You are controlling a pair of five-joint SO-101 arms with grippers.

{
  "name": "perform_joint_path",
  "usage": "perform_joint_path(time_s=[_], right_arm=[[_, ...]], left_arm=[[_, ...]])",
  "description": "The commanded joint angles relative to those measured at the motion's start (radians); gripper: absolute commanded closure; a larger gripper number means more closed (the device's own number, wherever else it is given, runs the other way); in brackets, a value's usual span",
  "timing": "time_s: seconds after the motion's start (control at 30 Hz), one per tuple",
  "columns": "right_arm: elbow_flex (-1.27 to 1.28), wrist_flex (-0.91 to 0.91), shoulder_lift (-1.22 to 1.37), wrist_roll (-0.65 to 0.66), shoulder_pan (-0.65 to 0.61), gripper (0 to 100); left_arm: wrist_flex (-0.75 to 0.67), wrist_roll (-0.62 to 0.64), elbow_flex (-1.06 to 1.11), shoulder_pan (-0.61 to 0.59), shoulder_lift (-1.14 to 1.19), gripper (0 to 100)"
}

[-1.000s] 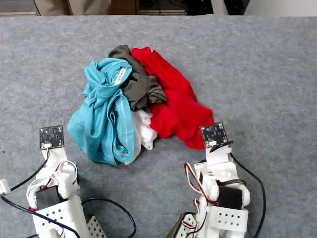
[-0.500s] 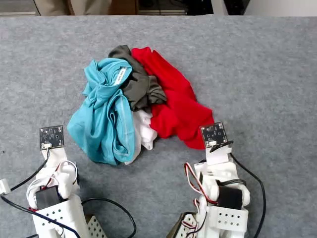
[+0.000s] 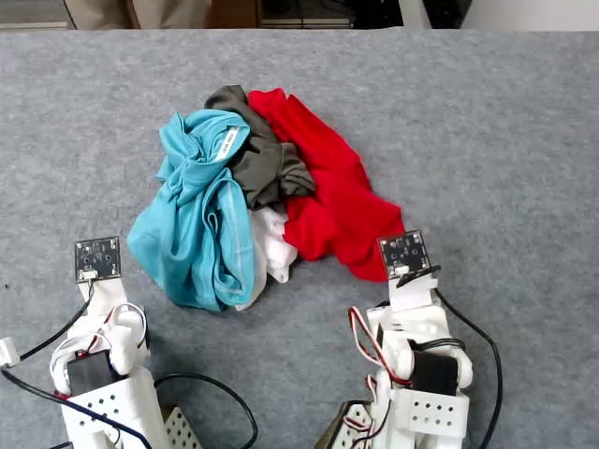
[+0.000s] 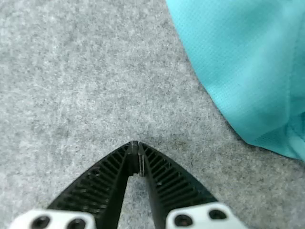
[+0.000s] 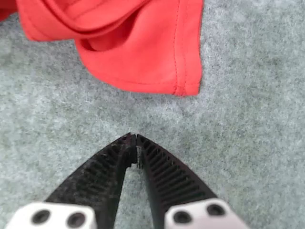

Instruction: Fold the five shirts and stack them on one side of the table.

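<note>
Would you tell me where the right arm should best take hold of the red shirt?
Probably the red shirt at its stitched hem corner, coming from the right gripper side: that corner lies flat and alone on the table, nearest that arm.

This looks like a robotics lab or workshop bench rather than a home. The table is covered edge to edge in grey, felt-like matting. At the lower left and lower right of the high view stand a left arm and a right arm. Both are small and white with perforated housings, bare circuit boards and loose cables. Crumpled shirts lie heaped in the middle of the matting. Along the top edge runs dark gear, too cropped to identify.
</note>
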Motion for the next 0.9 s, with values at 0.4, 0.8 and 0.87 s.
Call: perform_joint_path(time_s=[0.4,0.8,0.87], right_arm=[[0.001,0.002,-0.113,0.000,-0.012,99.4],[0.001,0.002,-0.113,0.000,-0.012,99.4],[0.001,0.002,-0.113,0.000,-0.012,99.4]], left_arm=[[-0.018,0.003,0.008,-0.008,-0.062,98],[-0.029,0.003,0.008,-0.009,-0.059,98],[-0.029,0.003,0.008,-0.009,-0.059,98]])
